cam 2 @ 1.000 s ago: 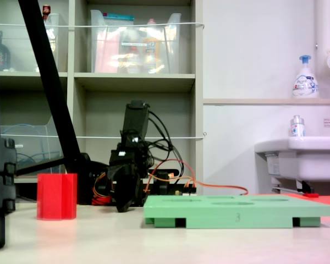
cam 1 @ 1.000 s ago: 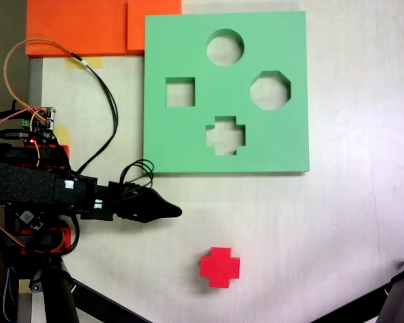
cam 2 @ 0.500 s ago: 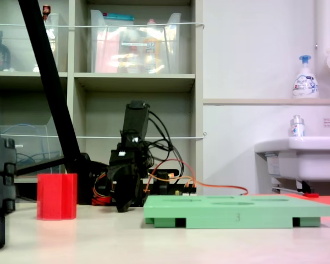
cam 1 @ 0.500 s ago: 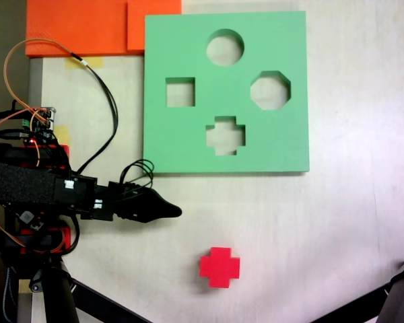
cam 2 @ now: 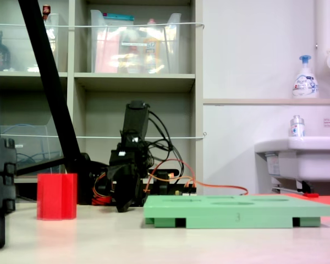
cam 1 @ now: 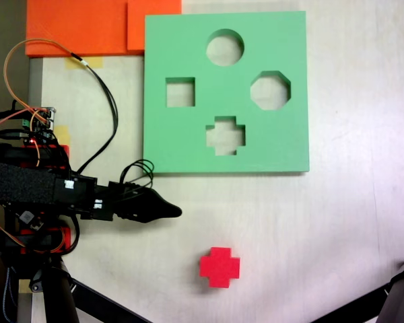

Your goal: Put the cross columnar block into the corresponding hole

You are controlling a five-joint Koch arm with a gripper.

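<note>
The red cross columnar block (cam 1: 219,267) stands upright on the pale table, seen from the side as a red column (cam 2: 56,196) at the left. The green foam board (cam 1: 175,141) lies beyond it, and its plus-shaped cutout, the corresponding hole (cam 1: 225,135), is in the lower middle of the board. My black gripper (cam 1: 175,212) points right, between the board's lower left corner and the block, well apart from both. Its jaws are part open, one hiding the other from above, with nothing between them; in the low fixed view the gripper (cam 2: 124,207) hangs down near the table.
The board also has a round cutout (cam 1: 225,47), a square one (cam 1: 180,92) and an octagonal one (cam 1: 270,90). Orange foam sheets (cam 1: 81,27) lie at the top left. Cables loop from the arm base (cam 1: 27,195). Tripod legs (cam 1: 377,303) cross the bottom corners.
</note>
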